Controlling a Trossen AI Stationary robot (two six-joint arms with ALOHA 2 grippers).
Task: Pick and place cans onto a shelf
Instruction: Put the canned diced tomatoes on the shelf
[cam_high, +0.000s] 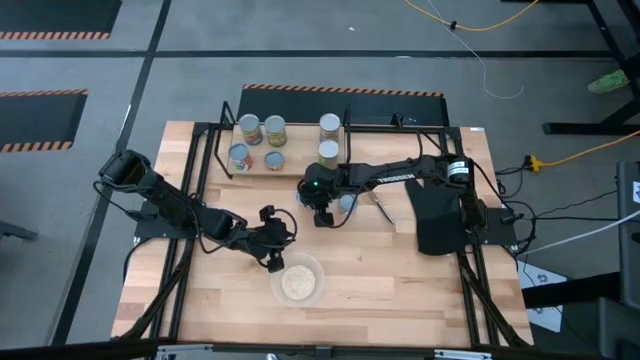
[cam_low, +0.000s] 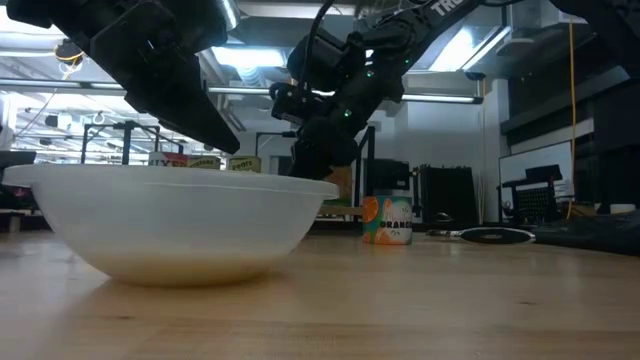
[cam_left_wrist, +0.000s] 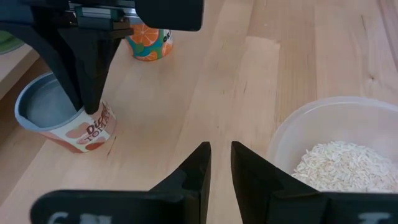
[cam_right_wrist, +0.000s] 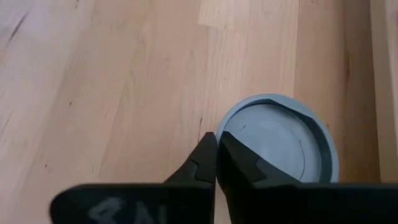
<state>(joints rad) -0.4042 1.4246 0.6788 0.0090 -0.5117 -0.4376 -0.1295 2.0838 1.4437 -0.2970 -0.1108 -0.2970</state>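
Note:
Several cans stand on the light-wood shelf (cam_high: 290, 142) at the table's far side. A can with a pale blue top and a red-and-white label (cam_left_wrist: 62, 121) stands on the table in front of the shelf. It also shows in the right wrist view (cam_right_wrist: 280, 140). An orange-labelled can (cam_left_wrist: 149, 45) stands to its right (cam_low: 388, 218). My right gripper (cam_high: 322, 208) is over the pale-blue-topped can, shut at its rim. My left gripper (cam_left_wrist: 221, 163) hovers empty beside the bowl, its fingers a narrow gap apart. My right gripper comes from above, pointing down, with its shut fingertips (cam_left_wrist: 92, 102) at the can's rim (cam_right_wrist: 222, 127) on the side toward the bowl. One finger lies over the top and one outside the wall. Whether the can's base is off the table, I cannot tell.
A clear round bowl of pale grain (cam_high: 299, 282) stands at the near middle, close to my left gripper. It fills the front of the low view (cam_low: 170, 225). A dark cloth or pad (cam_high: 435, 220) lies under the right arm. Bare wood lies between the bowl and the two loose cans.

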